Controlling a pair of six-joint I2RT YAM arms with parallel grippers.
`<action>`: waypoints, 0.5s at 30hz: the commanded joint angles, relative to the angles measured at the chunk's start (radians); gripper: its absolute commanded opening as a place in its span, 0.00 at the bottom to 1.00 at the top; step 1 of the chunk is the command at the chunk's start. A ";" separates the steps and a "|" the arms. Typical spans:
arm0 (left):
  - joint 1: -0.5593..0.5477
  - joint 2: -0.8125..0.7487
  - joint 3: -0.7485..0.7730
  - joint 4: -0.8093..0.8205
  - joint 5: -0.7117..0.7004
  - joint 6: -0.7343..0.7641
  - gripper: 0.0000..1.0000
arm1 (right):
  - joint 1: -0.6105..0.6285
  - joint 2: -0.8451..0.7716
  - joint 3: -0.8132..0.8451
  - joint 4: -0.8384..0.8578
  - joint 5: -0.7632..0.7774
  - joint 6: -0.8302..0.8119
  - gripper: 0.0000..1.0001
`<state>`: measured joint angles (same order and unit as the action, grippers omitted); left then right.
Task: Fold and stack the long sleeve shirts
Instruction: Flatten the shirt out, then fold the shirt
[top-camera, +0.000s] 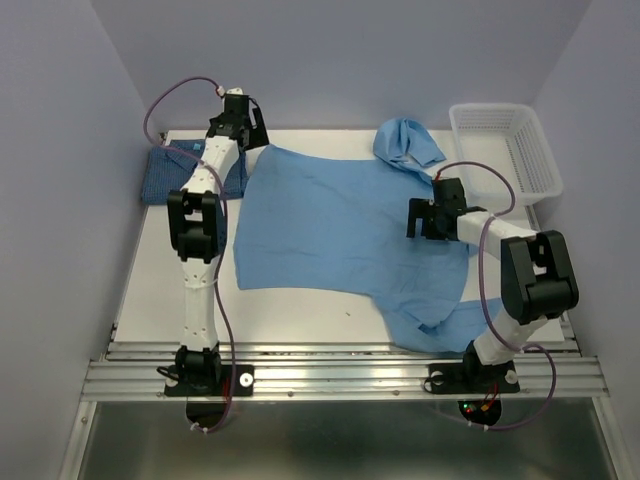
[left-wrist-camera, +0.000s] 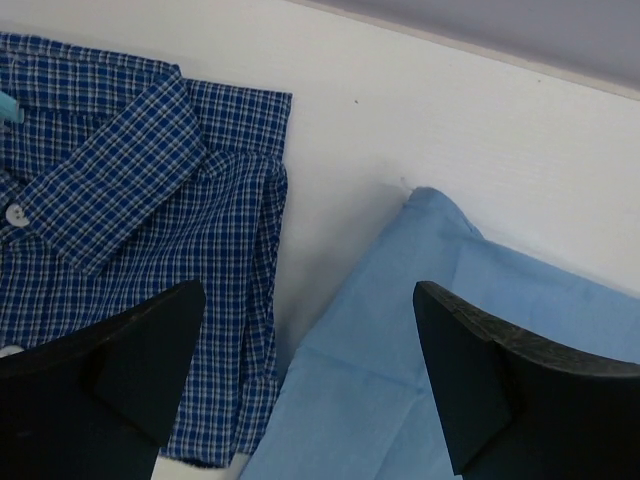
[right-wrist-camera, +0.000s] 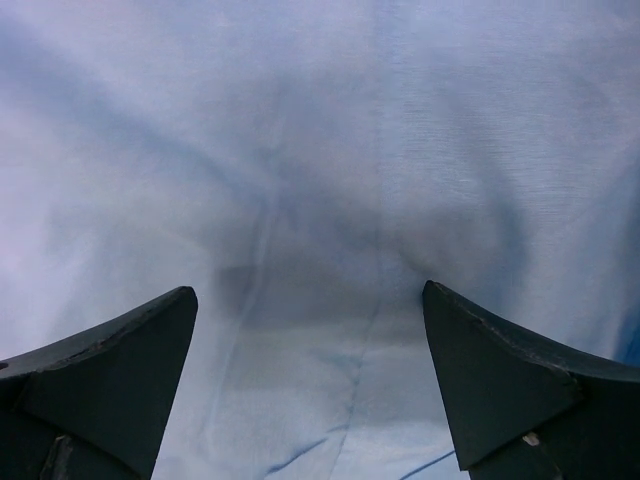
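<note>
Left pincer (left-wrist-camera: 308, 300): my jaws are spread wide with nothing between them. It hangs over the far left of the counter (top-camera: 290, 320), above the bare strip that parts the checked shirt (left-wrist-camera: 120, 200) from the light-blue shirt (top-camera: 340, 225).
Right pincer (right-wrist-camera: 309, 290): my jaws are spread just as wide and grip nothing. It points down at the right side of the light-blue shirt, and cloth fills its whole view. I cannot tell whether my fingertips touch the cloth.
Counter: white, carrying the 2 shirts and the basket (top-camera: 492, 108).
Light-blue shirt: lies spread out across the middle, with a sleeve bunched at the far edge and a fold of cloth reaching the near right edge.
Basket: white mesh, in the far right corner, just beside the bunched sleeve.
Checked shirt: darker blue and folded, with its collar and 2 white buttons showing. It sits in the far left corner, close to the light-blue shirt's corner but apart from it.
</note>
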<state>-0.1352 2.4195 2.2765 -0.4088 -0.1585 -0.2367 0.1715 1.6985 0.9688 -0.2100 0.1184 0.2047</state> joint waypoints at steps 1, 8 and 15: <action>-0.032 -0.247 -0.124 0.074 0.025 0.019 0.99 | 0.000 -0.117 0.016 0.041 -0.183 -0.027 1.00; -0.073 -0.460 -0.486 0.175 0.073 -0.035 0.99 | 0.010 -0.091 0.076 0.029 -0.125 -0.027 1.00; -0.095 -0.534 -0.789 0.261 0.160 -0.147 0.99 | 0.010 0.009 0.103 -0.055 0.070 0.053 1.00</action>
<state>-0.2337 1.9026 1.6306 -0.2146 -0.0715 -0.3050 0.1738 1.6600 1.0412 -0.2192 0.0731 0.1986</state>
